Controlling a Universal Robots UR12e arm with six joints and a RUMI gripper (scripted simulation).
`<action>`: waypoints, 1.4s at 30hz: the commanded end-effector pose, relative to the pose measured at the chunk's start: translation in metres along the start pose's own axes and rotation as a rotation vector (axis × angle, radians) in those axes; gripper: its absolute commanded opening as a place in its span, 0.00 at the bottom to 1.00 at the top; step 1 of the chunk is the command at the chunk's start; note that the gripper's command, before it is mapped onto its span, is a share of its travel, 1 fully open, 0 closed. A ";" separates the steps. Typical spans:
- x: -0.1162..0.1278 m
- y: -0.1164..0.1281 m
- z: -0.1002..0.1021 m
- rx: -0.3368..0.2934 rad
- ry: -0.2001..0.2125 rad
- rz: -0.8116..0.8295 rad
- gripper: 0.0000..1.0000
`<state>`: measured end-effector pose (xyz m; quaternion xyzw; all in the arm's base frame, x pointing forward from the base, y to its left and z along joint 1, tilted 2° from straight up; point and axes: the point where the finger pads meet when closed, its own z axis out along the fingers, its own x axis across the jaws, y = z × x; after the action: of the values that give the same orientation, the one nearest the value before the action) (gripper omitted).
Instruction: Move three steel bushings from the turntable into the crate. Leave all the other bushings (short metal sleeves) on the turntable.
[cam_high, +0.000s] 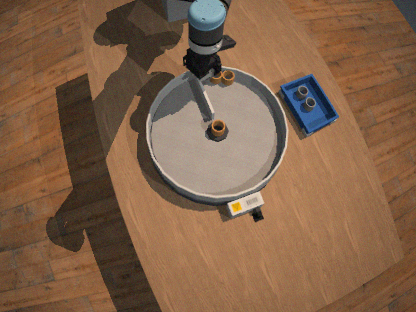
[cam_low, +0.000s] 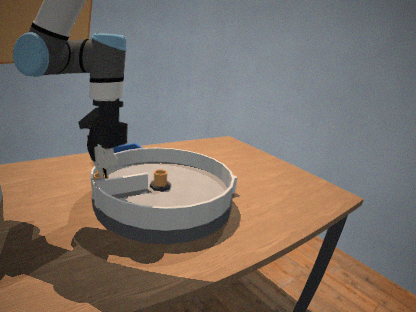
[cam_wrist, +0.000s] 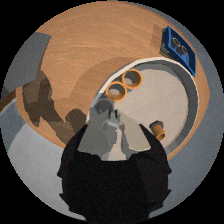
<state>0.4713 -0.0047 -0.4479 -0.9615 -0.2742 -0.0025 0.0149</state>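
Fingers (cam_high: 205, 75) (cam_low: 105, 172) almost shut, nothing visible between. Grey round steel bushing (cam_wrist: 104, 105) just beside tips, left of wrist-view centre, on round grey turntable (cam_high: 215, 167) (cam_low: 197, 182) (cam_wrist: 167, 95). Descending closed could tip it; opening carelessly could nudge orange metal bushings (cam_high: 228, 77) (cam_wrist: 132, 79).

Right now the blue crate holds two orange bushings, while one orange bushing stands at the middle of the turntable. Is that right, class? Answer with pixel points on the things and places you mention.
Not quite: the two bushings (cam_high: 306, 104) in the crate (cam_high: 309, 124) are grey, as the top view shows. The rest holds.
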 end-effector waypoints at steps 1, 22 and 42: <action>0.000 0.000 0.000 -0.001 0.000 0.000 0.05; 0.000 0.000 0.018 -0.001 0.000 0.000 0.05; 0.000 0.000 0.024 -0.001 0.000 0.000 0.05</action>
<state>0.4713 -0.0040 -0.4718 -0.9615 -0.2742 -0.0025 0.0149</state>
